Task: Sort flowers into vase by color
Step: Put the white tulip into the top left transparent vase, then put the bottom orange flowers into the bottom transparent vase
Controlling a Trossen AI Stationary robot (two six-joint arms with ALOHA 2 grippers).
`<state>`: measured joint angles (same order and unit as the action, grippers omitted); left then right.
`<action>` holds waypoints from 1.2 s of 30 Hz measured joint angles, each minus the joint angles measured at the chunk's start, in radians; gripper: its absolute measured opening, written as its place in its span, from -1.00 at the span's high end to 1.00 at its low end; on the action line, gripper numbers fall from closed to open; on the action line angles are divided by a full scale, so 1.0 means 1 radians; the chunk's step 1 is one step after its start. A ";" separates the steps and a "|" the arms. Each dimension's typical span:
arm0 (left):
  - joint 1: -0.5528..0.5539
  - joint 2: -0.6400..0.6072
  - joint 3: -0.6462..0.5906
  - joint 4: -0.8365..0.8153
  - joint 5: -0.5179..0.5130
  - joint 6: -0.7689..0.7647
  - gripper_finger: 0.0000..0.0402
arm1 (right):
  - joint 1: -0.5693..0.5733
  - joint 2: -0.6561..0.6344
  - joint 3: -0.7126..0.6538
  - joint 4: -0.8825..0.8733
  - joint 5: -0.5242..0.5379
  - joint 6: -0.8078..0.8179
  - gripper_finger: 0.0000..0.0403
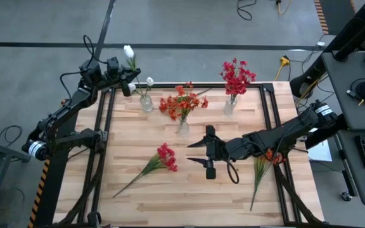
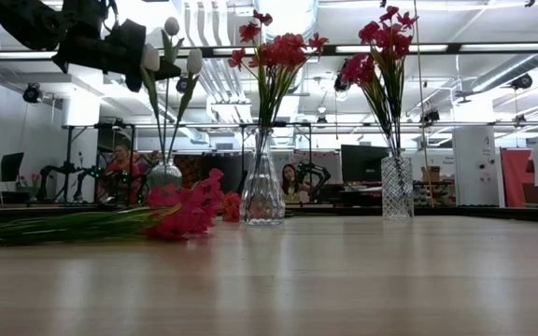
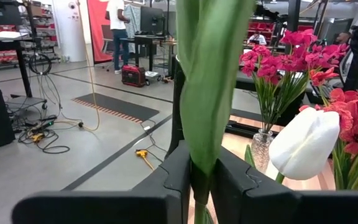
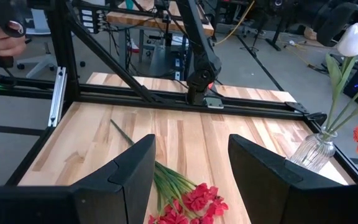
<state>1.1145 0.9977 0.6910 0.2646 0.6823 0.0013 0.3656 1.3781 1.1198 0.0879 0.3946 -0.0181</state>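
Green tulip stem (image 3: 207,93) fills the left wrist view, pinched between the closed fingers of the left tool (image 1: 124,81), which holds the white tulip (image 1: 128,52) at the counter's (image 1: 189,196) 11 o'clock corner just beside the white-flower vase (image 1: 146,103), probably so it joins its colour. Right tool (image 1: 206,152) hovers part open and empty near mid-counter, facing the loose crimson spray (image 1: 163,157) at its 9 o'clock, likely the next pick; an orange spray (image 1: 266,159) lies at 3 o'clock under that arm.

We are holding our left gripper (image 1: 127,87) clamped shut at the far-left corner — our right gripper (image 1: 198,152) is hovering open mid-table.
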 joint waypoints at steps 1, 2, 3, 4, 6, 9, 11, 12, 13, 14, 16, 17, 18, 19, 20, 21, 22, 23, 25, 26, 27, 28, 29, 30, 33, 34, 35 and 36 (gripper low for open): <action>0.000 0.000 0.000 0.000 0.000 0.000 0.81 | 0.000 0.000 0.000 0.000 0.000 0.000 0.03; 0.000 0.000 0.000 0.000 0.000 0.000 0.78 | 0.000 0.000 0.000 0.000 0.000 0.000 0.03; 0.000 0.000 0.000 0.000 0.000 0.000 0.76 | 0.000 0.000 0.000 0.000 0.000 0.000 0.03; 0.000 0.000 0.000 0.000 0.000 0.000 0.73 | 0.000 0.000 0.000 0.000 0.000 0.000 0.03; 0.000 0.000 0.000 0.000 0.001 0.000 0.68 | 0.000 0.000 0.000 0.000 0.000 -0.001 0.03; 0.000 0.000 0.000 0.000 0.001 0.000 0.63 | 0.000 0.000 0.000 0.000 0.000 -0.002 0.03; 0.000 0.000 0.000 0.000 0.001 0.001 0.59 | 0.000 0.000 0.000 0.000 0.000 -0.002 0.03; 0.000 0.000 0.000 0.000 0.001 0.000 0.57 | 0.000 0.000 0.000 0.000 0.000 -0.002 0.03; 0.000 0.000 0.000 0.000 0.001 0.000 0.54 | 0.000 0.000 0.000 0.000 0.000 -0.001 0.03; 0.000 0.000 0.000 0.000 0.001 0.000 0.51 | 0.000 0.000 0.000 0.000 0.000 -0.001 0.03; 0.000 -0.001 0.000 -0.004 0.002 0.000 0.45 | 0.000 0.000 0.000 0.000 0.000 -0.001 0.03; 0.000 -0.003 0.000 -0.006 0.002 0.000 0.42 | 0.000 0.000 0.000 0.000 0.000 -0.001 0.03; 0.000 -0.005 0.000 -0.010 0.002 0.000 0.38 | 0.000 0.000 0.000 0.000 0.000 -0.001 0.03; 0.000 -0.009 0.000 -0.016 0.002 0.000 0.34 | 0.000 0.000 0.000 0.000 0.000 -0.001 0.03; 0.000 -0.014 0.001 -0.022 0.007 0.000 0.30 | 0.000 0.000 0.000 0.000 0.000 -0.001 0.03; 0.000 -0.018 0.002 -0.022 0.015 -0.002 0.27 | 0.000 0.000 0.000 0.000 0.000 -0.001 0.03; 0.000 -0.023 0.005 -0.023 0.020 -0.007 0.23 | 0.000 0.000 0.000 0.000 0.000 -0.001 0.03; 0.000 -0.029 0.011 -0.027 0.025 -0.013 0.19 | 0.000 0.000 0.000 0.000 0.000 -0.001 0.03; 0.000 -0.043 0.027 -0.043 0.027 -0.014 0.12 | 0.000 0.000 0.000 0.000 0.000 -0.001 0.03; 0.000 -0.048 0.037 -0.057 0.028 -0.013 0.08 | 0.000 0.000 0.000 -0.001 0.000 -0.002 0.03; 0.000 -0.052 0.047 -0.071 0.027 -0.011 0.05 | 0.000 0.000 0.000 0.000 0.000 -0.002 0.03; 0.000 -0.056 0.059 -0.086 0.027 -0.009 0.02 | 0.000 0.000 0.000 -0.001 0.000 -0.002 0.03; 0.000 -0.059 0.072 -0.103 0.025 -0.007 -0.01 | 0.000 0.000 0.000 -0.001 0.000 -0.002 0.03; 0.000 -0.061 0.086 -0.116 0.019 -0.007 -0.04 | 0.000 0.000 0.000 -0.001 0.000 -0.001 0.03; 0.000 -0.062 0.132 -0.162 0.014 -0.006 -0.11 | 0.000 0.000 0.000 -0.001 0.000 -0.001 0.03; 0.000 -0.060 0.148 -0.178 0.014 -0.004 -0.13 | 0.000 0.000 0.000 -0.001 0.000 -0.001 0.03; 0.000 -0.058 0.165 -0.192 0.013 -0.002 -0.14 | 0.000 0.000 0.000 -0.001 0.000 -0.001 0.02; 0.000 -0.056 0.184 -0.209 0.012 0.002 -0.16 | 0.000 0.000 0.000 -0.001 0.000 -0.001 0.03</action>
<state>1.1141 0.9414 0.8748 0.0551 0.6942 0.0029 0.3656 1.3781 1.1198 0.0868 0.3946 -0.0192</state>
